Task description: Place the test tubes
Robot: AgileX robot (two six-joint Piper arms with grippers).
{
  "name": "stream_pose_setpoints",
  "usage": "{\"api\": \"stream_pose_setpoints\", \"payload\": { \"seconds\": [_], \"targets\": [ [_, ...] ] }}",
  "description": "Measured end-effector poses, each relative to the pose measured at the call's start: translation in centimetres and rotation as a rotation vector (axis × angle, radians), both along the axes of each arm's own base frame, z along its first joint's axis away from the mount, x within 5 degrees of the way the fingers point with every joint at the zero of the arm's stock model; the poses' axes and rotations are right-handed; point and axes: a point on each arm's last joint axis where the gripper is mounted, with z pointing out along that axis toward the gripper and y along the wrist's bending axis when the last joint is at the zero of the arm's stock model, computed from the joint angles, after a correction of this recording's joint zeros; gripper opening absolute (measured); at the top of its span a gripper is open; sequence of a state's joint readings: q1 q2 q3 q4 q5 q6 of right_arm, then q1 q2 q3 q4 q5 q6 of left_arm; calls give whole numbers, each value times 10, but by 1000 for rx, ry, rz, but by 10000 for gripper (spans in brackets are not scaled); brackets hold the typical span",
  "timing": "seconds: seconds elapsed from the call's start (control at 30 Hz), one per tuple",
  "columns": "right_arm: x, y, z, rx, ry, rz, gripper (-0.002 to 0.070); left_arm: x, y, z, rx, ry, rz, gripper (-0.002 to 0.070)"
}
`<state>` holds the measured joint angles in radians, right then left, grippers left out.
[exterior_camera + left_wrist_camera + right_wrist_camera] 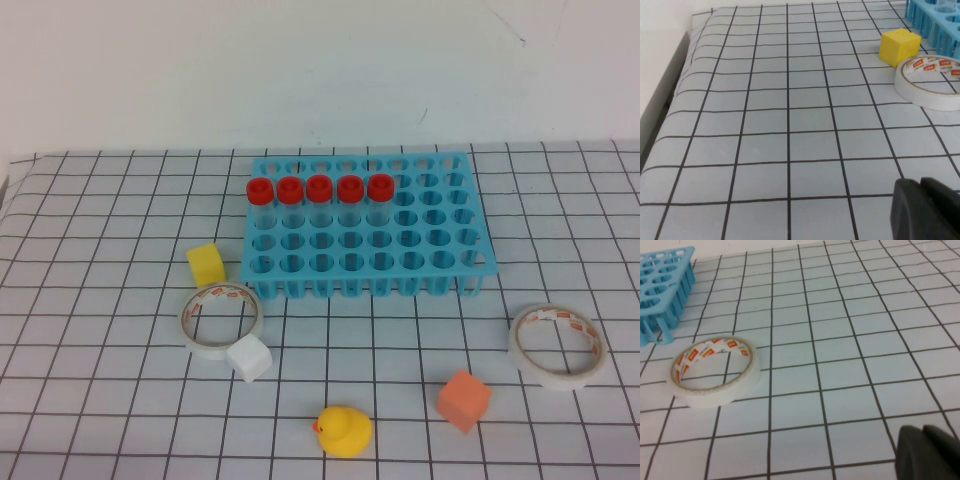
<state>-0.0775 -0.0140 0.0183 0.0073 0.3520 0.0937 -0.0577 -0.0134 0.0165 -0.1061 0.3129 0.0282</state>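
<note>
A blue test tube rack [450,262] stands at the middle back of the gridded table. Several red-capped test tubes [320,190] stand upright in one row of it, side by side. Neither arm shows in the high view. In the left wrist view my left gripper [921,186] hangs shut and empty over bare grid, well short of the rack [935,20]. In the right wrist view my right gripper [922,432] is also shut and empty above bare grid, with the rack [662,280] far off.
A yellow cube [206,264], a tape roll [222,318] and a white cube [249,357] lie left of the rack. A yellow duck [344,431] and an orange cube [463,400] sit near the front. A second tape roll [557,345] lies at right.
</note>
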Motion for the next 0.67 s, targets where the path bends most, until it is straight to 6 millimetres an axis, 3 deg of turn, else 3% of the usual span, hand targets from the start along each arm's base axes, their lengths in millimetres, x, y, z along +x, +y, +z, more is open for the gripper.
{"api": "stream_pose_setpoints", "payload": {
  "seconds": [0.67],
  "targets": [
    [0,-3,0,-81,6,-7,-1,0,0,0,4,0,-1,-1]
  ]
}}
